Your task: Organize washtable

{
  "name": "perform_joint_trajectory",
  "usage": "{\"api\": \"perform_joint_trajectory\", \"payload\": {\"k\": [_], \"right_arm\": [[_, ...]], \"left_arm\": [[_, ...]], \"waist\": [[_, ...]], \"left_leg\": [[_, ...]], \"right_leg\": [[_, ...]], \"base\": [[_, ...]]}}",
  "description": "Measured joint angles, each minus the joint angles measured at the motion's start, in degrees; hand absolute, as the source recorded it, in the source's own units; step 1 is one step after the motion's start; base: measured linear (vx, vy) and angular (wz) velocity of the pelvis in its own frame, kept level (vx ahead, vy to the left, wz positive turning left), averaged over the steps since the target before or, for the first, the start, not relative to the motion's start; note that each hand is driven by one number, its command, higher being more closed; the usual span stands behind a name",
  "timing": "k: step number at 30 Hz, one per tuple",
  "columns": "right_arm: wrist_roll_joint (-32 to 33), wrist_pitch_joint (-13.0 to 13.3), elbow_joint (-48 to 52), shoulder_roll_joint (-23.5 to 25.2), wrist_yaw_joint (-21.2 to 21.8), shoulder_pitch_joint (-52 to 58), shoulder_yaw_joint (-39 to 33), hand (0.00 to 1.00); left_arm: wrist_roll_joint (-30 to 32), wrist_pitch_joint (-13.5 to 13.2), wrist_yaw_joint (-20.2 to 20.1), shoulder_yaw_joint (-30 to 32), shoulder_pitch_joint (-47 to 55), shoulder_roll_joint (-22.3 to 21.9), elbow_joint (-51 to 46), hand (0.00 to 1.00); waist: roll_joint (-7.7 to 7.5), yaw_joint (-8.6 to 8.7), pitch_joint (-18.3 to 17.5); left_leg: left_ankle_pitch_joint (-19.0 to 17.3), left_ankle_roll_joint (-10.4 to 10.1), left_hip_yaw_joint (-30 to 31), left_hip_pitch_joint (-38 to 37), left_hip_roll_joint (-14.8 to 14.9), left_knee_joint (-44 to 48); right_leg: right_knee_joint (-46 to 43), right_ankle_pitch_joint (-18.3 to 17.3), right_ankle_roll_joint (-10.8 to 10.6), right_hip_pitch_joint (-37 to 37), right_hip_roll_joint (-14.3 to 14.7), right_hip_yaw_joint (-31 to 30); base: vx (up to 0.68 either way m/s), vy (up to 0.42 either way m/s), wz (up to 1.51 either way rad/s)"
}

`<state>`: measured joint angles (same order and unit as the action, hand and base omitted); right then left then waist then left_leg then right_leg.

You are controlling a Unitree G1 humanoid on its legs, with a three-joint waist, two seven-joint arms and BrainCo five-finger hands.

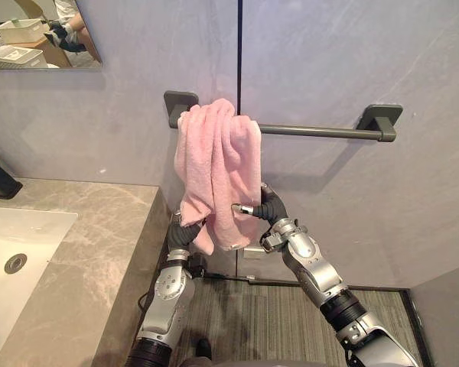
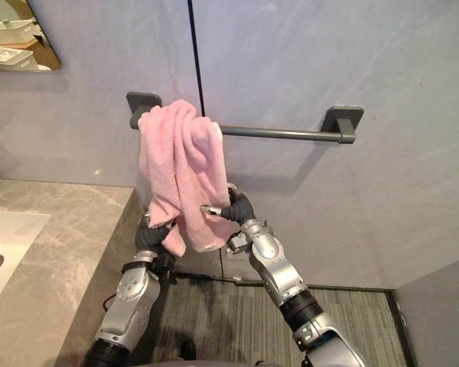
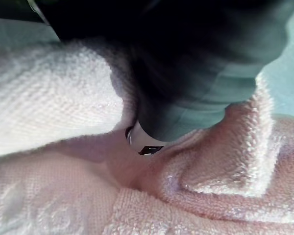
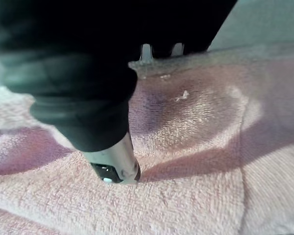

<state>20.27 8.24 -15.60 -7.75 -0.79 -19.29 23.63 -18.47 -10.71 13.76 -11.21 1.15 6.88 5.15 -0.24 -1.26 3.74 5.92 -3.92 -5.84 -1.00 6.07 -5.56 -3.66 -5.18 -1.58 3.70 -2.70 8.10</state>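
1. Left eye view: one pink towel [image 1: 214, 160] hangs bunched over one towel bar [image 1: 321, 131], directly above both hands. We judge it is up there to keep it off the counter [image 1: 99, 252]. The right robot hand [image 1: 269, 208] is closing on the towel's lower edge. The left robot hand [image 1: 180, 234] sits just beside it, tucked under the hem, probably to steady the cloth. One sink [image 1: 15, 237] lies well off to the far side of the left robot hand.
2. Right eye view: two brackets [image 2: 343, 121] carry the bar. The towel crowds the bracket above the left robot hand, and the bar beyond the right robot hand is bare. We think the hands are placed to spread the cloth along it.
3. Left wrist view: towel folds wrap closely round the left robot hand, so we cannot tell whether it is spread or closed.
4. Right wrist view: the thumb [image 4: 115, 164] presses the towel's near face while the hand is still closing. We count two hands, both at one towel.
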Motion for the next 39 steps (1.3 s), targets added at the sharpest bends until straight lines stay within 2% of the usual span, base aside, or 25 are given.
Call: {"api": "perform_joint_trajectory", "payload": {"k": [8, 19, 28, 39], "right_arm": [[0.41, 0.02, 0.09, -0.11, 0.82, 0.33, -1.15, 1.0], [0.44, 0.36, 4.31, 0.56, 0.87, 7.52, -9.89, 1.0], [-0.21, 0.48, 8.12, 0.71, 0.88, 11.9, -13.39, 1.0], [-0.62, 0.71, 8.17, 1.85, 0.72, 13.42, -17.54, 1.0]], "left_arm": [[0.0, 0.0, -0.02, 0.04, -0.06, 0.1, -0.01, 1.0], [0.06, 0.01, -1.18, 0.35, -0.06, -0.16, -0.04, 1.0], [0.09, 0.01, -1.31, 0.63, -0.04, -1.05, -0.05, 1.0], [0.12, 0.02, -2.58, 0.63, -0.04, -1.12, -0.05, 1.0]], "waist": [[-0.06, 0.12, 0.01], [-0.11, 0.33, 0.0], [-0.11, 0.37, -0.01], [-0.11, 0.49, -0.01]], "left_leg": [[0.31, -0.45, 0.08, 0.11, 0.83, -0.01], [0.34, -0.52, -0.37, 0.1, 1.0, 0.0], [0.33, -0.53, -0.56, -0.03, 1.0, 0.0], [0.31, -0.55, -0.83, -0.29, 0.99, 0.0]], "right_leg": [[0.15, 0.17, 0.27, -0.04, 0.78, 0.02], [0.88, 0.51, 0.32, 0.07, 0.96, -0.38], [0.92, 0.53, 0.29, 0.12, 0.94, -0.52], [0.98, 0.58, 0.21, 0.22, 0.9, -0.77]], "base": [[0.0, 0.0, 0.0], [0.0, 0.001, -0.01], [0.0, 0.0, 0.0], [0.0, 0.0, 0.0]]}}
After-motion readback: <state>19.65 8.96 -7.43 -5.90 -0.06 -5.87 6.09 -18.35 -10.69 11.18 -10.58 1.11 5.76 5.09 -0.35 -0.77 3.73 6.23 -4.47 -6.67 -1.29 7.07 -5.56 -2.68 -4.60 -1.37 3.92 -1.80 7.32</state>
